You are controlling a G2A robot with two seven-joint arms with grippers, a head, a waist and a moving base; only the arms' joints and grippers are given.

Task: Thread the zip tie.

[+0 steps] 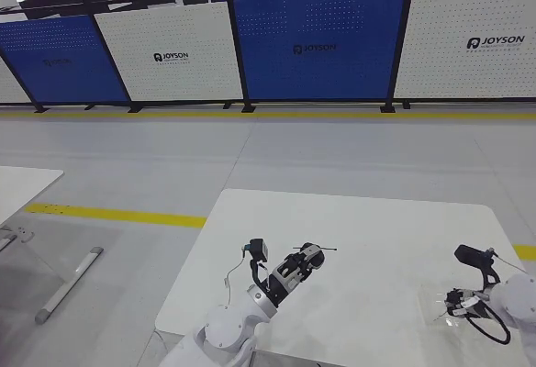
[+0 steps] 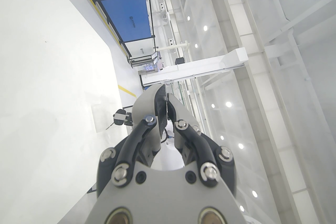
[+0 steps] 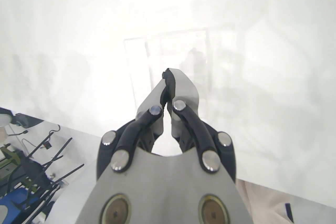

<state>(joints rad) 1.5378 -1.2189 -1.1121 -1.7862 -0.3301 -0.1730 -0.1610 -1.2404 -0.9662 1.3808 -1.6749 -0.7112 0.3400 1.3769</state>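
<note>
Top view: over the smooth white table (image 1: 360, 220), near and left of centre, the left gripper (image 1: 310, 251) pinches a thin black zip tie (image 1: 329, 249). Left wrist view: ribbed black pads (image 2: 160, 105) clamp the strip. Right wrist view: the right gripper (image 3: 168, 79) is pressed together above a clear rectangular tray (image 3: 168, 34).

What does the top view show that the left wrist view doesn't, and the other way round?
Top view: the thin black zip tie, poking out either side of the left pincer, and a second white table. Left wrist view: ceiling lights and a white overhead beam. Both: the white work table, blue wall panels, the left pincer itself, and the right pincer near a clear sheet.
</note>
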